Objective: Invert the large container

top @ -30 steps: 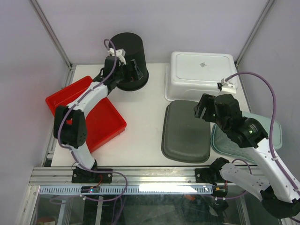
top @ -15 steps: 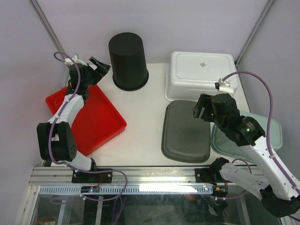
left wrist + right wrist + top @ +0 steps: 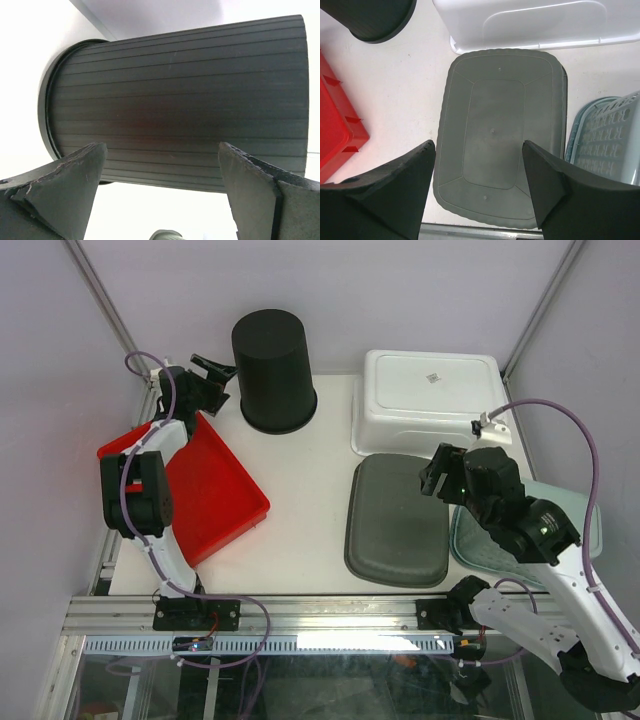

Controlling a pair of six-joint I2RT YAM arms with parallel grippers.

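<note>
1. Large container [image 3: 272, 370], black and ribbed, stands rim-down at the far side of the desk [image 3: 300, 490], left of a white tub [image 3: 430, 390].
2. Left pincer [image 3: 212, 378] hangs just beside it, jaws spread wide and gripping nothing, above the far corner of a red tray [image 3: 215, 490].
3. Right pincer [image 3: 433, 475], jaws likewise apart, hovers over an upturned grey tray [image 3: 397, 520] next to a teal basket [image 3: 610, 135].

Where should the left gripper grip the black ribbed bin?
Probably the flared rim on its left side, approaching from the left. The black bin stands mouth down, and its ribbed wall looks wider than the open left gripper.
</note>
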